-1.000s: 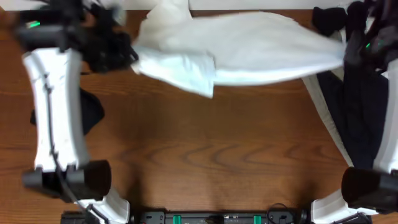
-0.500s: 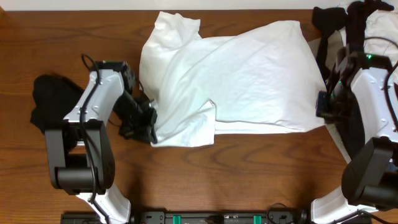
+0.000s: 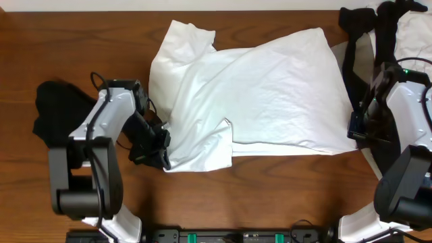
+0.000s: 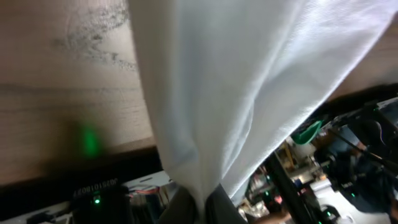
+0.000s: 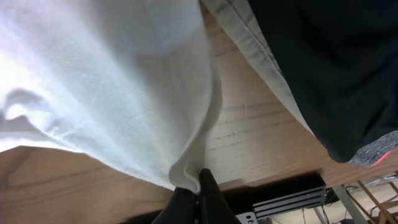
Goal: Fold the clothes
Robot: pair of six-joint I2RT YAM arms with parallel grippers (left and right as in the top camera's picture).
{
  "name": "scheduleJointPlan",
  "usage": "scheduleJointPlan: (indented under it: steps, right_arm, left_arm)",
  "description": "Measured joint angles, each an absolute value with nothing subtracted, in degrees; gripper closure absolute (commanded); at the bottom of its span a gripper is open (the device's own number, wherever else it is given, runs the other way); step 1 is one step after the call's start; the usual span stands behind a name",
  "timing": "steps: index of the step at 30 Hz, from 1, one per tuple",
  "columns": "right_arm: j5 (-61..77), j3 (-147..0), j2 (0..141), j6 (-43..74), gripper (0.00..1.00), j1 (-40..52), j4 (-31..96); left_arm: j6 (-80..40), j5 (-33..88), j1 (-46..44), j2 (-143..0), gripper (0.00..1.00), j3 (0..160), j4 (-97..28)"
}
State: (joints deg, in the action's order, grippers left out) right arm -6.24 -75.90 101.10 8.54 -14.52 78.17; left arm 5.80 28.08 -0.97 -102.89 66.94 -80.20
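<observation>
Nearest of all, a black rail [image 3: 236, 236] with small green lights ran along the front edge of the table [image 3: 270, 189], whose brown wood lay bare between the two arm bases. Just beyond that band, the left gripper [image 3: 159, 150] was pressed together on the near left corner of the white T-shirt [image 3: 270, 88]. The left wrist view showed the cloth bunched between its fingers [image 4: 221, 208]. The right gripper [image 3: 359, 131] pinched the near right corner in the same way, the hem caught at its fingertips [image 5: 208, 199]. The shirt lay rumpled across the middle and far half of the table, one sleeve bunched at the far left. Left of the left arm sat a black garment [image 3: 57, 115], partly hidden by that arm. Dark clothes [image 3: 368, 34] were heaped at the far right and ran under the right arm; how many pieces could not be told. A white piece [image 3: 413, 27] beside them was cut off by the frame. From the right wrist, a beige strip [image 5: 249, 56] and black fabric [image 5: 323, 62] lay just beside the shirt. Blurred cables [image 4: 336, 155] showed past the table edge in the left wrist view.
</observation>
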Motion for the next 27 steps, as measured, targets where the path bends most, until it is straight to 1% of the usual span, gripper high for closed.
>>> scheduleJointPlan:
  steps: [5, 6, 7, 12, 16, 20, 23, 27]
  right_arm:
    - [-6.22, -75.90, 101.10, 8.56, 0.99, -14.61, 78.06]
    - [-6.22, -75.88, 101.10, 8.56, 0.99, -14.61, 77.97]
    - [-6.22, -75.88, 101.10, 8.56, 0.99, -14.61, 77.89]
    - [-6.24, -75.88, 101.10, 8.56, 0.99, -14.61, 77.47]
    - [-6.22, -75.88, 101.10, 8.56, 0.99, -14.61, 77.30]
    - [-6.24, -75.88, 101.10, 8.56, 0.99, -14.61, 77.08]
    - [-6.22, -75.88, 101.10, 8.56, 0.99, -14.61, 77.03]
    - [-6.22, -75.88, 101.10, 8.56, 0.99, -14.61, 76.90]
  left_arm:
    - [5.80, 28.08, -0.97, -100.68, 0.86, 66.94, -79.72]
    - [5.78, 28.08, -0.97, -100.47, 0.83, 66.94, -79.68]
    - [5.80, 28.08, -0.97, -100.36, 0.74, 66.94, -79.66]
    - [5.58, 28.05, -0.97, -100.14, 0.59, 66.92, -78.91]
    - [5.13, 28.05, -0.97, -98.19, 0.58, 66.92, -77.14]
    - [3.79, 26.41, -0.25, -93.38, 0.58, 66.94, -73.69]
    - [1.21, 23.27, 1.80, -89.08, 0.57, 67.02, -68.58]
    - [-1.50, 19.53, 5.52, -85.10, 0.57, 67.24, -58.59]
